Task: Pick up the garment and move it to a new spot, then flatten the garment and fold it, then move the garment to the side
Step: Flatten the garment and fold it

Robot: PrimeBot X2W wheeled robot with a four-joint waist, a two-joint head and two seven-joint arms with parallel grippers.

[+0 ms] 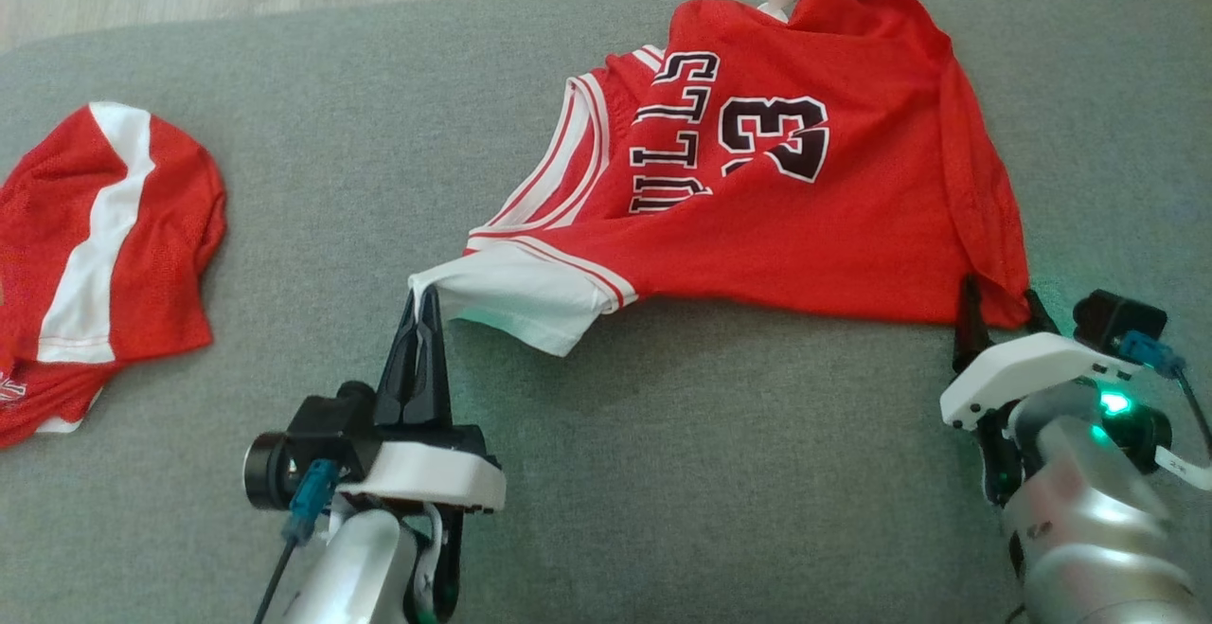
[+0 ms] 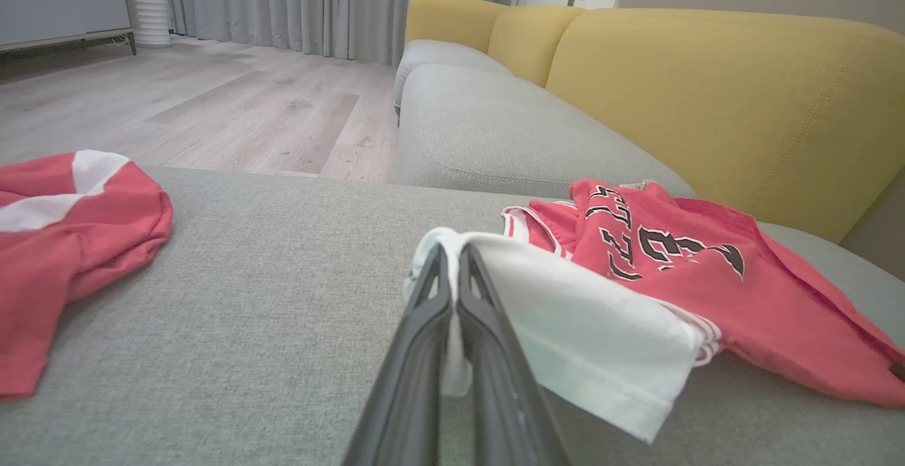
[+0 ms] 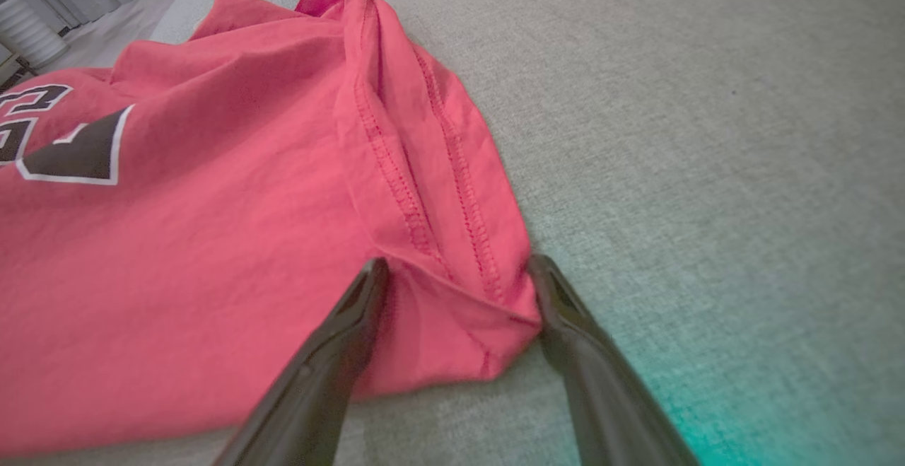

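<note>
Left gripper [image 1: 423, 294], fingers pressed together, pinches the tip of the white sleeve [image 1: 516, 297] of the red "23" basketball jersey [image 1: 805, 226]. In the left wrist view the cloth is drawn up into a small peak between the closed fingers. Right gripper [image 1: 999, 294] stands spread wide. Its two fingers straddle the jersey's near right hem corner [image 3: 488, 310], one on each side of the doubled, stitched edge, and nothing is clamped.

The jersey lies on the grey sofa cushion [image 1: 663, 472], right of centre, with the number side up. It is rumpled, and its right edge is rolled over in a long fold. A second red-and-white garment [image 1: 104, 226] lies well apart at the far left.

Interpretation: the two grippers take opposite near corners so that the cloth can be tensioned between them and spread flat. The task appears to be at the flattening stage, with folding not yet begun. The right gripper would need to close on the hem before any pull. A one-sided pull by the left would likely only drag or skew the jersey.
</note>
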